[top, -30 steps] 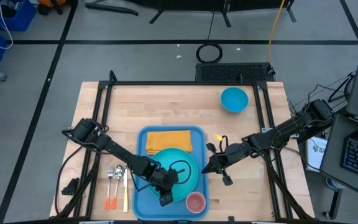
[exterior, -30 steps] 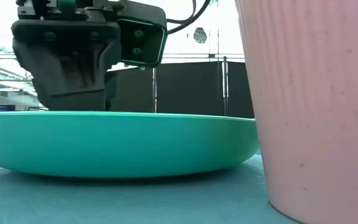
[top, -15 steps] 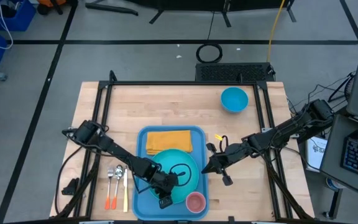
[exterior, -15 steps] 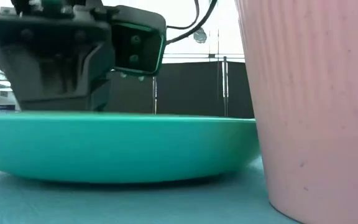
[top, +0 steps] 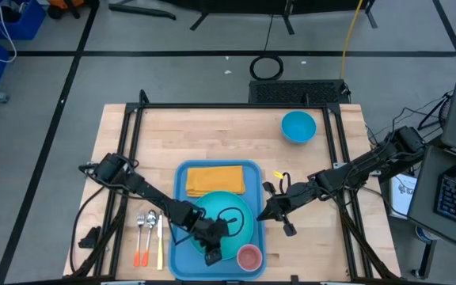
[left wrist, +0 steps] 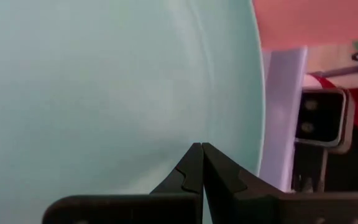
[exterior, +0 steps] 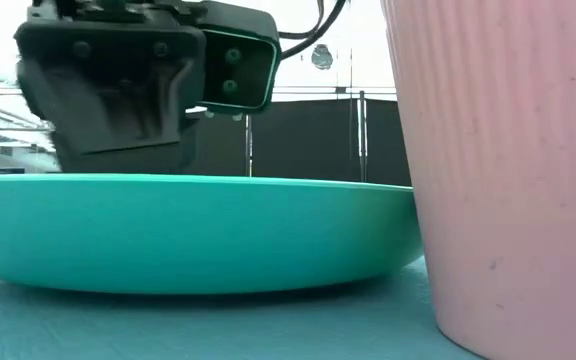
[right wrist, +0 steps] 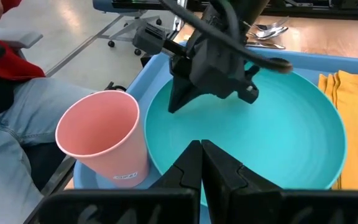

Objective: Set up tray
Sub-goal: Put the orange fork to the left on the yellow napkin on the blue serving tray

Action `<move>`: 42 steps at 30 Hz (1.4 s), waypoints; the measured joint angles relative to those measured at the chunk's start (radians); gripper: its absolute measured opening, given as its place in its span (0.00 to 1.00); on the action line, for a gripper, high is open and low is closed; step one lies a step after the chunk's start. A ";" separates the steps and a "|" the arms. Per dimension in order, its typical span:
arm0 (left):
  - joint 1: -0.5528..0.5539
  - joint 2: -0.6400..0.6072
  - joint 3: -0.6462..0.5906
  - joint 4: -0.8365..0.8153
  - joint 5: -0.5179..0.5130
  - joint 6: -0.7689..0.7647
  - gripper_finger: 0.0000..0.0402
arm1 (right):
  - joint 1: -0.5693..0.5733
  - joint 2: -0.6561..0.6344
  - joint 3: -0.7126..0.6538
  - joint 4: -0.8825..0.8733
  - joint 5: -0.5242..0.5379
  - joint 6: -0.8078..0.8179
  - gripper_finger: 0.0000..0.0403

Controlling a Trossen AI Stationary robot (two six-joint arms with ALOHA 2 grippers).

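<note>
Tray (top: 182,176): table front-centre, holding napkin (top: 214,178), plate (top: 240,212), cup (top: 248,256). Left gripper (top: 210,252): fingers closed, empty, over plate, likely adjusting it. Right gripper (top: 264,215): closed, beside tray, waiting.

left pincer (top: 210,255) closed, right pincer (top: 264,214) closed

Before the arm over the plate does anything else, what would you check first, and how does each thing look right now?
1. Left gripper fingers shut, holding nothing: ok.
2. Turquoise plate lies flat inside the tray: ok.
3. Pink cup upright on the tray beside the plate: ok.
4. Yellow napkin on the tray: ok.
5. Cutlery on the table, off the tray: not ok.
6. Right gripper shut, parked beside the tray: ok.
</note>
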 joint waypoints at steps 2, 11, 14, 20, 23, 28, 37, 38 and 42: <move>0.002 0.000 0.000 0.003 -0.008 -0.005 0.01 | 0.000 0.000 0.000 -0.002 0.000 -0.001 0.00; -0.044 -0.136 0.000 -0.192 -0.335 -0.013 0.03 | 0.000 0.000 0.000 -0.004 0.031 -0.042 0.00; -0.096 -0.202 0.000 -0.302 -0.546 -0.094 0.01 | -0.001 0.000 0.000 -0.024 0.096 -0.045 0.00; -0.184 -0.279 0.000 -0.375 -0.764 -0.153 0.04 | -0.063 -0.005 -0.001 -0.064 0.051 -0.052 0.00; -0.207 -0.296 0.000 -0.386 -0.825 -0.175 0.04 | -0.140 -0.051 -0.001 -0.060 -0.039 -0.047 0.00; -0.213 -0.299 0.000 -0.397 -0.853 -0.186 0.01 | -0.215 -0.243 -0.001 -0.126 -0.019 -0.073 0.00; -0.218 -0.299 0.000 -0.418 -0.859 -0.169 0.03 | -0.104 -0.650 -0.150 -0.175 0.215 -0.091 0.00; -0.218 -0.299 0.000 -0.419 -0.859 -0.164 0.02 | -0.098 -0.690 -0.181 -0.172 0.204 -0.078 0.00; -0.218 -0.299 0.000 -0.424 -0.870 -0.166 0.02 | -0.071 -0.838 -0.317 -0.095 0.122 -0.033 0.00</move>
